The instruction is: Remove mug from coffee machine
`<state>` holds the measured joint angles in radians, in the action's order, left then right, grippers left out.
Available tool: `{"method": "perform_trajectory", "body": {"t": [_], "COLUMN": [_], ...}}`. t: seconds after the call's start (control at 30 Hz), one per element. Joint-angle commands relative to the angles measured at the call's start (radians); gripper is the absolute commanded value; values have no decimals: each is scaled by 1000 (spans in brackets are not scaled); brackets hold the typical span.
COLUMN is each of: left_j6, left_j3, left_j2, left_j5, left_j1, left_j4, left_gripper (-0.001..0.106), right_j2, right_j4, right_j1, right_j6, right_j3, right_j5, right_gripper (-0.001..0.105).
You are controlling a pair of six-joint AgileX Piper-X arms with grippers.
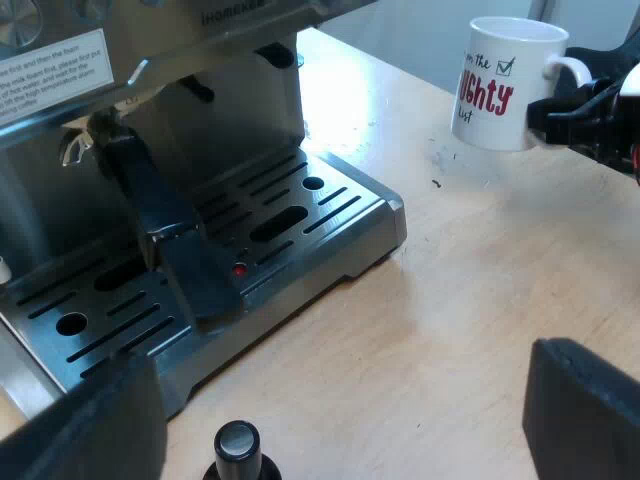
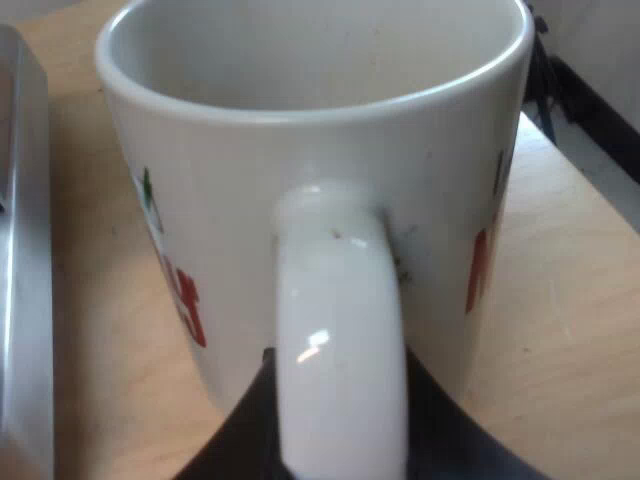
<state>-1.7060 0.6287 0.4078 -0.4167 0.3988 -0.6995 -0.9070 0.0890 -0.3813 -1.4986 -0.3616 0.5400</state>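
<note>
The white mug (image 1: 505,85) with red lettering is away from the espresso machine (image 1: 215,90), over the wooden table. My right gripper (image 1: 575,110) holds it by the handle. Up close, the mug's handle (image 2: 340,330) sits between the black fingers (image 2: 240,435) of my right gripper (image 2: 340,445), which is shut on it. I cannot tell whether the mug's base touches the table. My left gripper (image 1: 335,410) hangs open over the table before the drip tray (image 1: 330,205), holding nothing.
The metal holder's dark handle (image 1: 170,230) juts out over the drip tray, locked into the machine's front. A tamper with a black knob (image 1: 238,445) stands between my left fingers. The machine's steel side (image 2: 20,250) is close to the mug.
</note>
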Motion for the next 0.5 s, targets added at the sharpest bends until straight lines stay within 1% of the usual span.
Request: {"method": "perform_trajectory", "body": {"t": [0.03, 0.07, 0.1, 0.13, 0.17, 0.27, 0.3, 0.43, 0.5], "left_j6": [5, 5, 5, 5, 5, 5, 5, 5, 5], "left_j3": [-3, -3, -3, -3, -3, -3, -3, -3, -3], "left_j2": [1, 1, 1, 1, 1, 1, 1, 1, 1], "left_j5": [-8, -8, -8, -8, -8, -8, -8, -8, -8], "left_j1": [5, 5, 5, 5, 5, 5, 5, 5, 5], "left_j4": [15, 15, 15, 15, 15, 15, 15, 15, 15], "left_gripper": [87, 87, 87, 87, 87, 87, 87, 87, 87], "right_j2": [-30, -49, -66, -66, -116, -152, -226, -329, -397], "right_j4": [105, 127, 147, 147, 202, 244, 316, 413, 497], "right_j1": [6, 6, 6, 6, 6, 6, 6, 6, 6], "right_j6": [-128, -163, -169, -170, -173, -173, -173, -173, -173], "right_j3": [2, 4, 4, 4, 4, 4, 4, 4, 4], "right_j5": [-88, -101, -105, -106, -103, -98, -83, -65, -65], "right_gripper": [0, 0, 0, 0, 0, 0, 0, 0, 0]}}
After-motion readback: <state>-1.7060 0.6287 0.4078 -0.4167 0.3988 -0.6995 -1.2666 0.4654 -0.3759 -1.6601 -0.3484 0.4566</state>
